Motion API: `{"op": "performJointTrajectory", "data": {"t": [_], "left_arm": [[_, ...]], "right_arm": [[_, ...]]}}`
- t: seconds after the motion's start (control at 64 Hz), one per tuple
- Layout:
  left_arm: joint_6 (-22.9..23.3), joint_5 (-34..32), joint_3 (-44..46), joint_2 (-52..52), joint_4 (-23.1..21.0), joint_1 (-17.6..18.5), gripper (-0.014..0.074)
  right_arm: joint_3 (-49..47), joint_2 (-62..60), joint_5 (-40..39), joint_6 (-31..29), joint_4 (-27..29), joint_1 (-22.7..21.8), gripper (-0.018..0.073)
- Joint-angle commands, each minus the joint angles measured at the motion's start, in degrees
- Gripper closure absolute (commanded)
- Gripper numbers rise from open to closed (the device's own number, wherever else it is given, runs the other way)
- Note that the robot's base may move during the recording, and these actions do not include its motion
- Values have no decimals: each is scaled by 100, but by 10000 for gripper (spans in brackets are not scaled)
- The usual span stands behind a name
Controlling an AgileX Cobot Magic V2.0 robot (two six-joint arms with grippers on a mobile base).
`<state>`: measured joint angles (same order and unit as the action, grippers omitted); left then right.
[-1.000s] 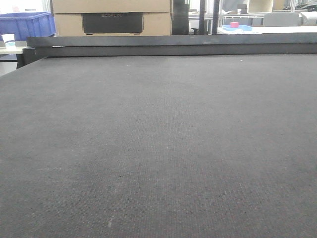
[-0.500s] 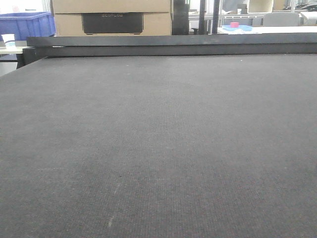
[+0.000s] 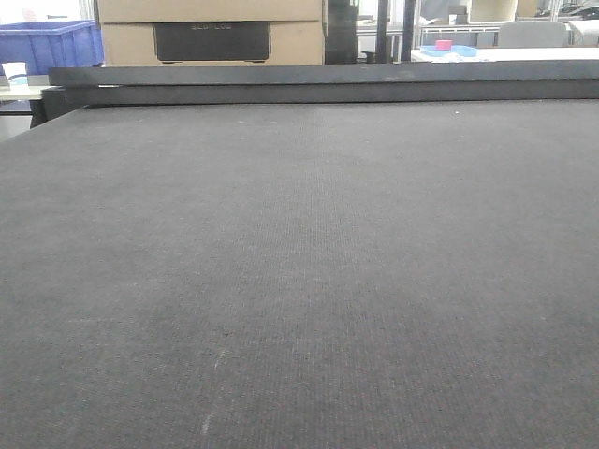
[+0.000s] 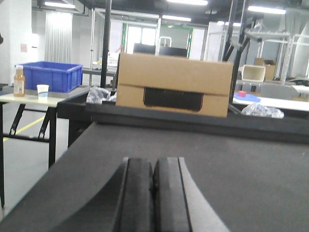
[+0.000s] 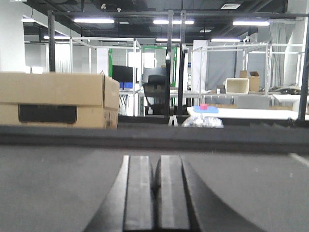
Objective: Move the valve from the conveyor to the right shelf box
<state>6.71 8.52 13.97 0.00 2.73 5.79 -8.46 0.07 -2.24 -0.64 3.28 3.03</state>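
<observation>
The conveyor spreads dark grey across the front view, with its black raised bar along the far edge and a cardboard box behind it. The left claw and the right claw each sit low over the belt, fingers pressed together.
</observation>
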Motion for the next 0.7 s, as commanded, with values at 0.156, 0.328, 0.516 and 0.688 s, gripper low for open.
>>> {"op": "performJointTrajectory", "data": {"t": [0.156, 0.328, 0.516, 0.688], "left_arm": [[-1, 1714, 1923, 984, -138, -11, 707], [-1, 2616, 3069, 2504, -208, -11, 707], [-1, 3671, 4437, 4347, -273, -11, 707], [-1, 4591, 5607, 5791, -273, -11, 707]], "right_arm": [[-1767, 914, 1543, -22, -4, -12, 722], [-2955, 2340, 2441, -22, -4, -12, 722], [-4293, 4063, 3916, -22, -4, -12, 722], [-5259, 5411, 5238, -22, -4, -12, 722]]}}
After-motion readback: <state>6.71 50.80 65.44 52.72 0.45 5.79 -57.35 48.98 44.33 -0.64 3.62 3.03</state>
